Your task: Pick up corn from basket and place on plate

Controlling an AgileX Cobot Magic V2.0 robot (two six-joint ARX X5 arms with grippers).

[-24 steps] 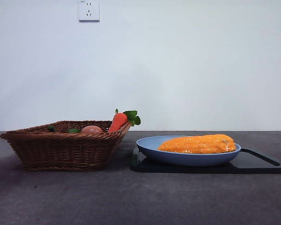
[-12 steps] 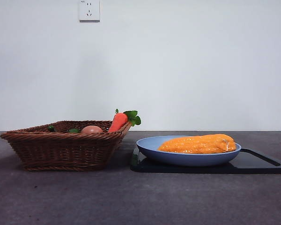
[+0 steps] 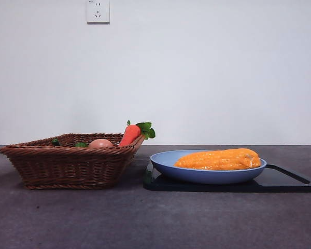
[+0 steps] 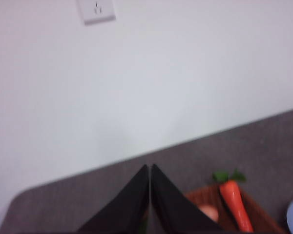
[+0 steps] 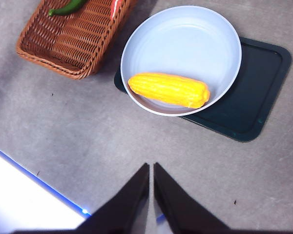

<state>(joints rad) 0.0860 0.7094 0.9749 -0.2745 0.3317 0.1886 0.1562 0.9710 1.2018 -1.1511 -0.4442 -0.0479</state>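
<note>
front view: corn lies in the plate on a black tray, beside the basket holding a carrot; grey tabletop, white wall with a socket.
left wrist view: left tool pressed together, high up, back from the basket.
right wrist view: right tool pressed together, well up, short of the plate; the corn rests near the rim, so a nudge could roll it off.
</note>
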